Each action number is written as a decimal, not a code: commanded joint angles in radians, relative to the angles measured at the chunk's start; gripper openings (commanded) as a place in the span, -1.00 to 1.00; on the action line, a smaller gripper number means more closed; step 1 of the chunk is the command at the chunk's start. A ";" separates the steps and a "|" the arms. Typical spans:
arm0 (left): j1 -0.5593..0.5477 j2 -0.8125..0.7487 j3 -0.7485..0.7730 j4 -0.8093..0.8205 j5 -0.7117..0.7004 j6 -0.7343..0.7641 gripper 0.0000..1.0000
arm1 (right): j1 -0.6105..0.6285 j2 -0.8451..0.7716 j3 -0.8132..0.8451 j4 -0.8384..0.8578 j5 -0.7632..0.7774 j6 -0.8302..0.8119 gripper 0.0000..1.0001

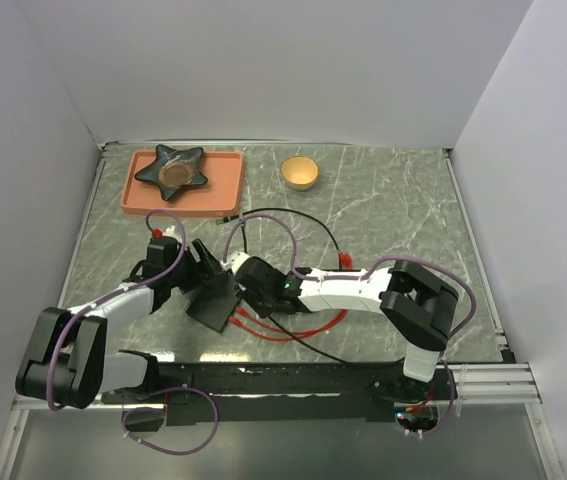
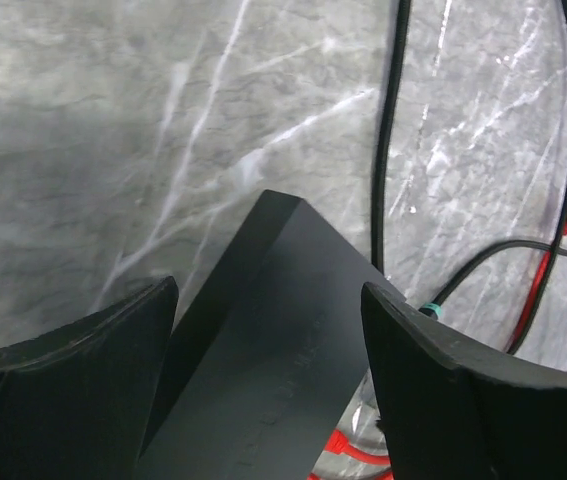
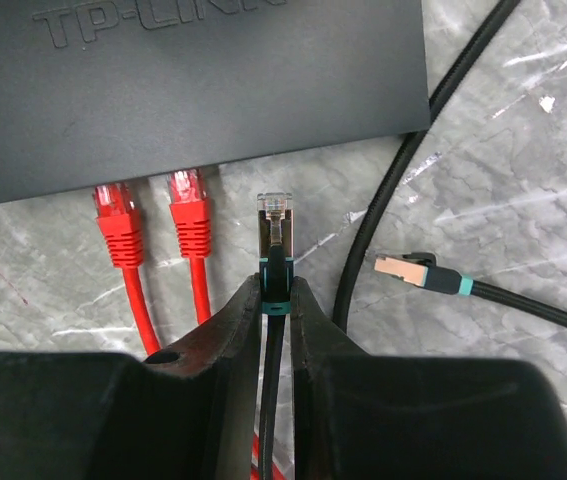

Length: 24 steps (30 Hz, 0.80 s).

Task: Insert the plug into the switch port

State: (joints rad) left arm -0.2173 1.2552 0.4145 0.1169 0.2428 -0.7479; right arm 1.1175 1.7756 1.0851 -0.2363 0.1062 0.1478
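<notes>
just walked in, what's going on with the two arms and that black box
The right gripper is shut on the plug, pinching it by its boot and aiming it at the port edge of the switch, beside two red plugs already seated there. The plug is not yet in; a gap shows. The left gripper straddles the switch, one finger on each side; whether it grips is unclear. A loose plug lies on the table to the right.

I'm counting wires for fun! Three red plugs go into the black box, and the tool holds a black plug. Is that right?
Not quite. Only two red plugs go into the black box, as the right wrist view shows. The right tool does hold a black plug.
</notes>
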 commanded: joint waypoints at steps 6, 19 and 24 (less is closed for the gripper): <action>0.002 0.041 0.006 0.020 0.047 0.004 0.55 | 0.018 0.057 0.042 0.011 0.009 0.013 -1.00; 0.002 0.064 0.000 0.024 0.059 -0.002 0.46 | 0.021 0.081 0.041 0.051 0.035 0.018 -1.00; 0.002 0.062 -0.008 0.038 0.070 -0.002 0.42 | 0.019 0.084 0.062 0.048 0.018 0.018 -1.00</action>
State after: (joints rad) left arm -0.2153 1.3006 0.4149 0.1707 0.2916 -0.7490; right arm 1.1301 1.8355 1.0996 -0.2253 0.1120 0.1589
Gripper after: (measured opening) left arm 0.718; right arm 0.188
